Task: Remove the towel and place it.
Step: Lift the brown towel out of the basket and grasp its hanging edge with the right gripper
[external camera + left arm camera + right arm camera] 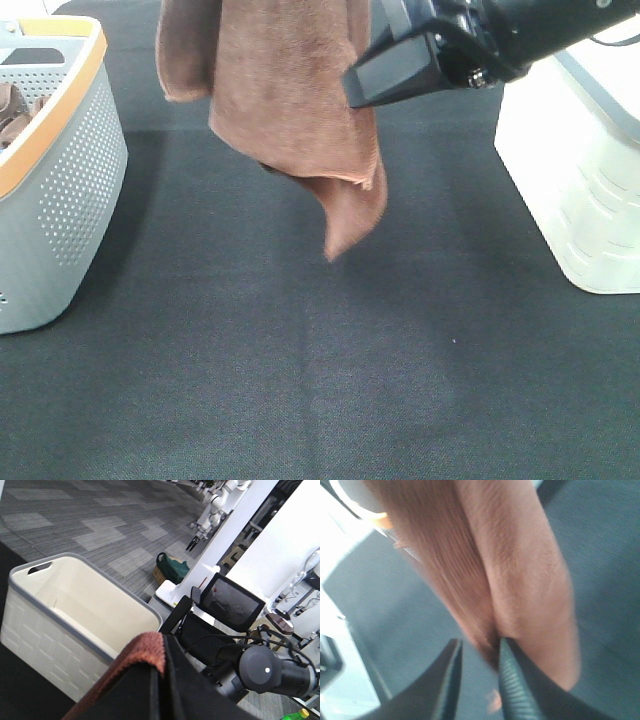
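Your left pincer [160, 672] is clamped on the hanging towel [290, 100], right pincer [479, 647] part-open, gripping nothing. With only 1 hold, a slip could drop it.

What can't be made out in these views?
Top of the towel and whatever holds it: cut off by the exterior view's upper edge.
Where the left gripper pinches the towel: hidden by its own dark body, left wrist view.
The right gripper: right wrist view is blurred, so contact with the towel is unclear.
Contents of the grey basket: mostly beyond the exterior view's left edge.
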Motion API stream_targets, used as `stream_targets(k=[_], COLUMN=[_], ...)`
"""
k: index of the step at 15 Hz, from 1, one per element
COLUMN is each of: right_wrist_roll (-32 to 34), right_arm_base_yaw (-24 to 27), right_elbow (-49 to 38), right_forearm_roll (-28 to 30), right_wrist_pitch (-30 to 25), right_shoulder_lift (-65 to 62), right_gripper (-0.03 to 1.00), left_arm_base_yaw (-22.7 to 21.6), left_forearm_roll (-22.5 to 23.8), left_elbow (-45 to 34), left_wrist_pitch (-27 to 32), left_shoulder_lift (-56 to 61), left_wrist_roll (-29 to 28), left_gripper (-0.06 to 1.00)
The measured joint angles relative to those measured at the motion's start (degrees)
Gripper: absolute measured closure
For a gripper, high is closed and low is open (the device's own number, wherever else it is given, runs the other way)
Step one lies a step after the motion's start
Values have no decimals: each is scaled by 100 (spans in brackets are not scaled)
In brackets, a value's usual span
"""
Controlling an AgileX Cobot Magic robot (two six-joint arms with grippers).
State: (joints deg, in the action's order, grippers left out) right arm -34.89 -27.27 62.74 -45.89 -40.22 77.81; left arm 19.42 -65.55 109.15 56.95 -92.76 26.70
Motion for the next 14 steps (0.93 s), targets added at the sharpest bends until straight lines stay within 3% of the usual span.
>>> stream_targets(k=[6, 8, 9, 12, 14], right_wrist_roll=[-487, -510, -521, -481, -120], right_arm_base_yaw=[0, 0, 0, 0, 0], right_elbow=[0, 0, 0, 0, 0], right_forearm_roll=[-464, -361, -309, -74, 435], right_wrist_pitch=[206, 327, 338, 350, 384], right_shoulder_lift=[29, 120, 195, 246, 189], right_gripper=[66, 60, 53, 49, 48], left_arm_base_yaw=[0, 0, 0, 0, 0], left_forearm_roll=[-344, -355, -361, -361, -361], left_elbow=[0, 0, 0, 0, 0], left_wrist_pitch=[-17, -17, -17, -17, -17], left_shoulder_lift=[0, 0, 0, 0, 0], left_wrist_roll=[138, 138, 138, 178, 218], left_gripper=[94, 94, 94, 94, 94])
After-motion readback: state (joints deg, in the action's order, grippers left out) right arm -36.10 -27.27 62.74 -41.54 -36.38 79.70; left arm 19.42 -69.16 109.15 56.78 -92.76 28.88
